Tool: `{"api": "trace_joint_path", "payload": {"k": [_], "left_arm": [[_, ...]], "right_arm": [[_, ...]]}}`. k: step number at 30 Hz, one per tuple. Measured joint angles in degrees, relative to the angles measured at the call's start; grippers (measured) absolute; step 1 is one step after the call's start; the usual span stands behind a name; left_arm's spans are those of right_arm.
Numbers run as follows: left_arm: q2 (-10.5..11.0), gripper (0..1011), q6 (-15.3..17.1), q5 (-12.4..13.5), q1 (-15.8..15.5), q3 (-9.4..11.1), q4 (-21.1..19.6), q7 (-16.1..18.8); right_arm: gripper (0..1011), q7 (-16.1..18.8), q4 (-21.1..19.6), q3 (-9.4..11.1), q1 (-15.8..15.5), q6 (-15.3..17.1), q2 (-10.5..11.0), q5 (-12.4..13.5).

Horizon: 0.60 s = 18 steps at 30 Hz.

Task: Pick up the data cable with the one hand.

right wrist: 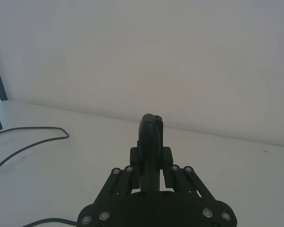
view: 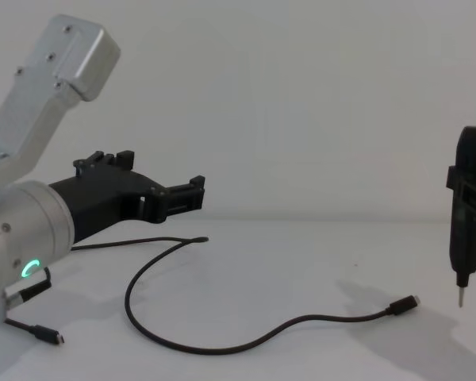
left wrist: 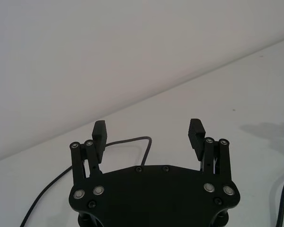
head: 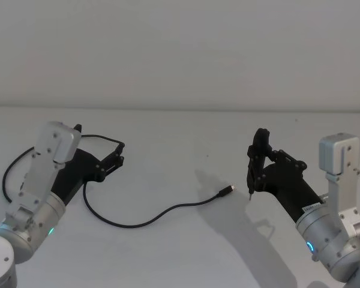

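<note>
**Black cable ungrasped, approach in hand**

My left gripper hovers above the white table with its jaws spread wide and nothing between them. The data cable lies flat on the table. Its silver-tipped plug points toward my right side, and the cord sweeps back in a long curve toward my left arm. A stretch of black cord shows just beyond my fingertips in the left wrist view; I cannot tell whether it is the same cable or a second one.

I judge this to be the reach before the grasp. Next I need to tip the jaws down, bring them astride one run of the cord, lower until the pads nearly touch the table, and then close.

My right gripper is parked well apart, clamped on a narrow upright black device.
</note>
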Motion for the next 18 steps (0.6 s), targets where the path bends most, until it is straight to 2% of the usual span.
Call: {"api": "trace_joint_path", "payload": {"k": [18], "left_arm": [[0.0, 1004, 0.0, 0.0, 0.3, -0.2, -0.2, 0.4]], "right_arm": [[275, 0.0, 0.0, 0.0, 0.0, 0.0, 0.0, 0.0]]}}
